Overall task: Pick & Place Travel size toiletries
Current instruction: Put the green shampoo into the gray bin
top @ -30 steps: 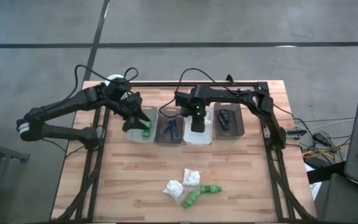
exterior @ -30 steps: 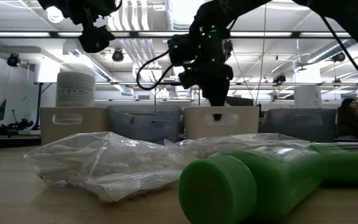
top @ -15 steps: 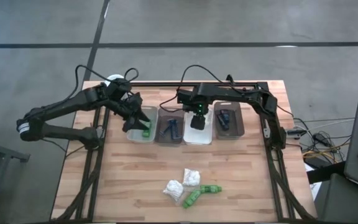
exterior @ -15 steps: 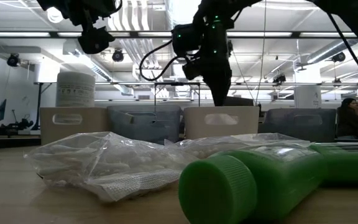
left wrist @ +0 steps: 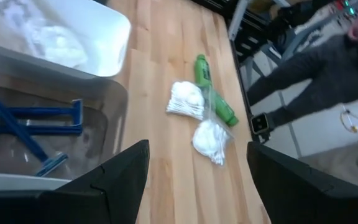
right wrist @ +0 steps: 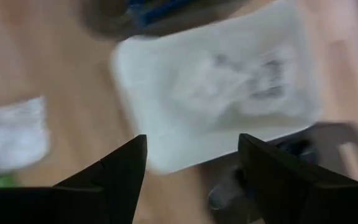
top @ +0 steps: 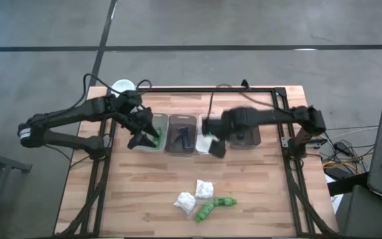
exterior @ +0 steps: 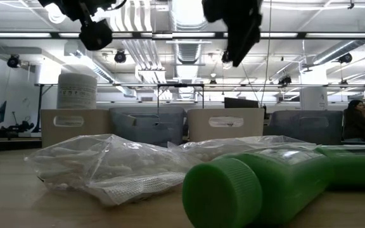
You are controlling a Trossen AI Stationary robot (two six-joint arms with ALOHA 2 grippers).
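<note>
Two white puffs (top: 197,194) and two green bottles (top: 214,207) are left clustered at the table's near edge. The right gripper (top: 216,147), fingers spread and empty, is held by the white tray (top: 205,123); the left gripper (top: 140,136), fingers spread, above the tray with a green bottle. The overlapping puff bags risk being snagged together when one is grasped

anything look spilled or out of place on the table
Nothing spilled. Two green bottles and two white puffs lie loose on the bare wood near the front, apart from the row of trays; they look unsorted, not damaged.
</note>
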